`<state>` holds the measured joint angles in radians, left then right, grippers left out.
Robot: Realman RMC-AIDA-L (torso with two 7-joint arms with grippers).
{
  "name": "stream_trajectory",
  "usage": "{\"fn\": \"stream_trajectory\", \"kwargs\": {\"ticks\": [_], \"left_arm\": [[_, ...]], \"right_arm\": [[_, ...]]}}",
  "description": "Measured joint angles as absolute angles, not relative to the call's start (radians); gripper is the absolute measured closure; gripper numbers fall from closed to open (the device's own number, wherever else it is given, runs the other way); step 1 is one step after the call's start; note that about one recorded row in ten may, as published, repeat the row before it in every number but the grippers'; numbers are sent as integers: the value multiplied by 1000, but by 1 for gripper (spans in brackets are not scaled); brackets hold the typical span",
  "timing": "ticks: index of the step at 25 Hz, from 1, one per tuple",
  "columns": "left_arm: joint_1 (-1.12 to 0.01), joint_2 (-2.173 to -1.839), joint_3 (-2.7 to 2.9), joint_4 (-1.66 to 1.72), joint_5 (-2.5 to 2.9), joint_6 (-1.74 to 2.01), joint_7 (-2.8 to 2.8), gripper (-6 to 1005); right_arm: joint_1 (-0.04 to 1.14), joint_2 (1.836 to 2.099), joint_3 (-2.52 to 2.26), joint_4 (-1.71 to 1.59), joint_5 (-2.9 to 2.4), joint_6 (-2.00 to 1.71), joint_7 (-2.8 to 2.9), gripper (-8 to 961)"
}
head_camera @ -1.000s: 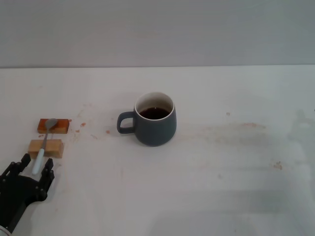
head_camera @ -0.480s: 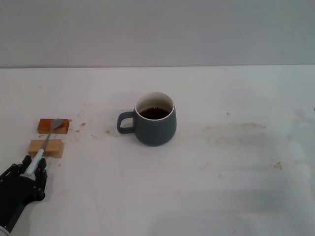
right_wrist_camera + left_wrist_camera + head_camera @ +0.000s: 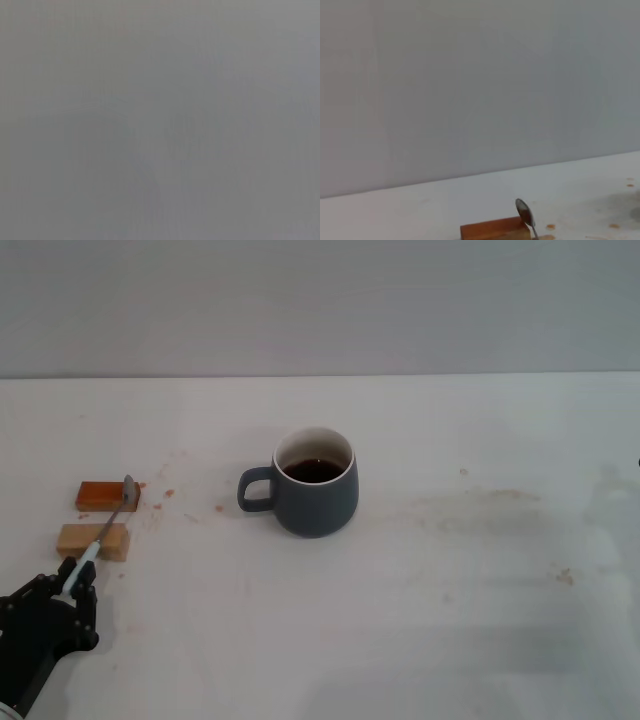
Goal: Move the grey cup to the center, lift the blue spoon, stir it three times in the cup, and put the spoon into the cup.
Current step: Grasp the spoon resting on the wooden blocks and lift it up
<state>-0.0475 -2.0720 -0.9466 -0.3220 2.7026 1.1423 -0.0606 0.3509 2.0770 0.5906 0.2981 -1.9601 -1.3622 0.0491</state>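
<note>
The grey cup (image 3: 316, 498) stands upright near the middle of the white table (image 3: 470, 580), handle to the left, with dark brown liquid inside. My left gripper (image 3: 76, 584) is at the front left corner, closing on the pale blue handle end of the blue spoon (image 3: 106, 526). The spoon slants up and away from the gripper, and its metal bowl rests at the right end of the orange-brown block. In the left wrist view the spoon's bowl (image 3: 523, 212) stands edge-up at the orange-brown block. The right gripper is out of view; its wrist view shows only plain grey.
An orange-brown block (image 3: 103, 496) and a tan block (image 3: 91, 540) lie at the left under the spoon; the orange-brown block also shows in the left wrist view (image 3: 492, 230). Faint brown stains (image 3: 480, 502) mark the table right of the cup.
My left gripper has been closing on the spoon's handle. The spoon's bowl tipped onto its edge at the orange-brown block and swung a little to the right. The cup has not moved.
</note>
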Motion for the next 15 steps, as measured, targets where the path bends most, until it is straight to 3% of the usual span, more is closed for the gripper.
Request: {"fn": "stream_trajectory", "kwargs": {"ticks": [4, 15], "left_arm": [[-51, -2071, -946, -316, 2703, 1143, -60, 846], [-21, -2063, -941, -400, 2702, 1156, 46, 850]], "right_arm": [[347, 2077, 591, 301, -1961, -1363, 49, 954], [348, 2078, 583, 302, -1962, -1364, 49, 954]]}}
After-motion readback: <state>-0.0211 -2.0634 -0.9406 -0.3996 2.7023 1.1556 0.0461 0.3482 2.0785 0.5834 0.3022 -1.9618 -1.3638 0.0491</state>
